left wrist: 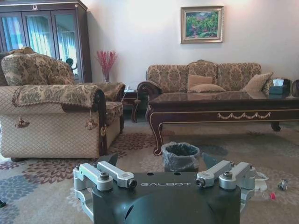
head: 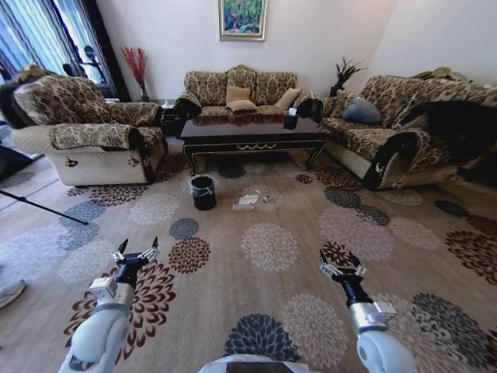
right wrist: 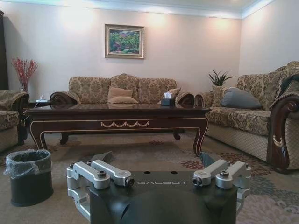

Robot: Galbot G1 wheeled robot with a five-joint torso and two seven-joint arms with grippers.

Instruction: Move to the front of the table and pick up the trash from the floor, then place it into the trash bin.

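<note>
Both arms are being held low and forward over the patterned carpet point(head: 272, 249), well short of the table point(head: 252, 132). Left gripper point(head: 137, 254): fingers are being kept spread wide, nothing between them. Right gripper point(head: 342, 270): jaws are also being held wide apart, nothing gripped.

Trash is lying on the carpet well ahead of both grippers, between them and the table: a crumpled white wrapper point(head: 248, 200) and, just beside it on the near side, a small clear bottle point(head: 244, 207). In the left wrist view, a red cap point(left wrist: 272, 196) is being seen on the floor past the gripper's finger.

The trash bin point(head: 203, 192) is standing upright on the carpet, ahead of the left gripper and near the trash, just in front of the table's carved leg. A tissue box point(head: 290, 120) is sitting on the tabletop, far beyond the right gripper.
</note>
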